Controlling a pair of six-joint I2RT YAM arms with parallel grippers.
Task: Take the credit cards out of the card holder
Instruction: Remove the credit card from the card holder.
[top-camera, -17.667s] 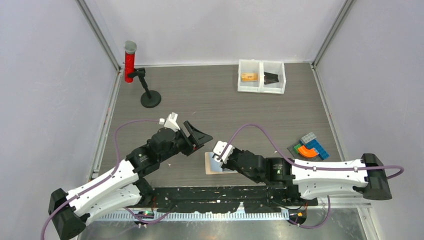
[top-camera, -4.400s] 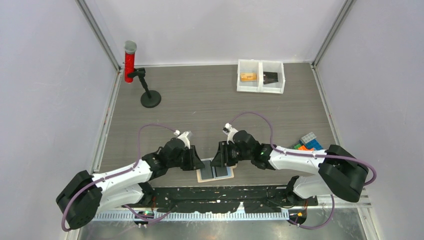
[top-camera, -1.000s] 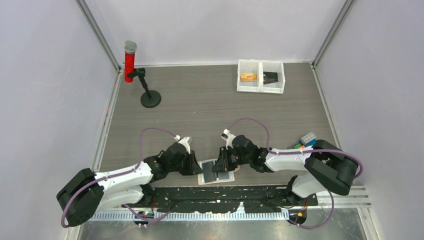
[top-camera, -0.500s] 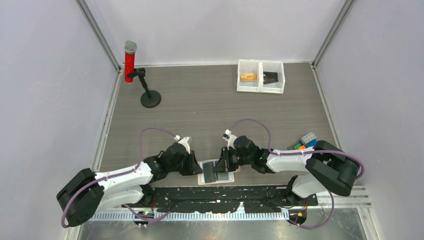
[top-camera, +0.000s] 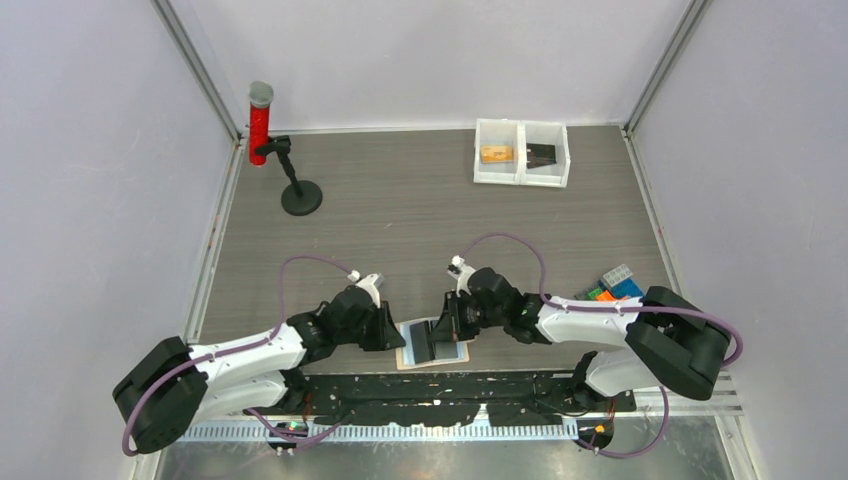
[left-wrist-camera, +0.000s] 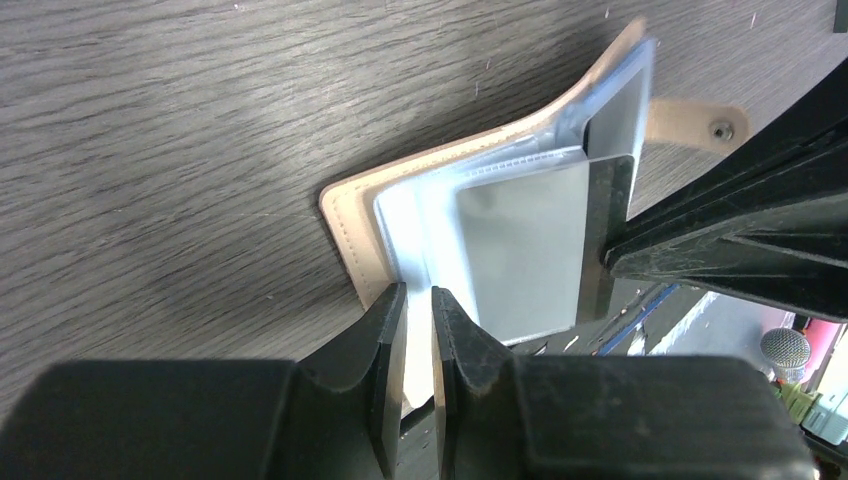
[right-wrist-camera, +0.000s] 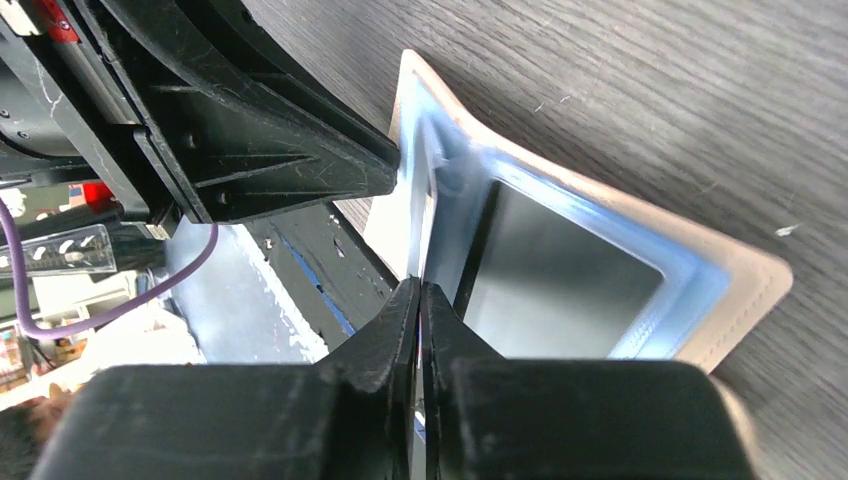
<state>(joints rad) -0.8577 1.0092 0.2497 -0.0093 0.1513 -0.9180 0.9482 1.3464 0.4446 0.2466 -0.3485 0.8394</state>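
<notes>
- Pinching the open card holder (left-wrist-camera: 340, 215) by its left edge, my left gripper (left-wrist-camera: 415, 335) is holding it at the table's (top-camera: 420, 220) front.
- My right gripper (right-wrist-camera: 420, 300) is clamping a dark credit card (left-wrist-camera: 600, 210) poking from its pocket.

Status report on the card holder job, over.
Left gripper shut on edge of card holder, pinning it. Right gripper shut on edge of dark credit card; card not yet out. Nothing in the way.

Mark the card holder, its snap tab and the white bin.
Card holder (left-wrist-camera: 350, 225): left wrist view, tan outer edge.
Snap tab (left-wrist-camera: 695, 122): left wrist view, middle of the tab.
White bin (top-camera: 522, 152): top view, centre divider.
</notes>
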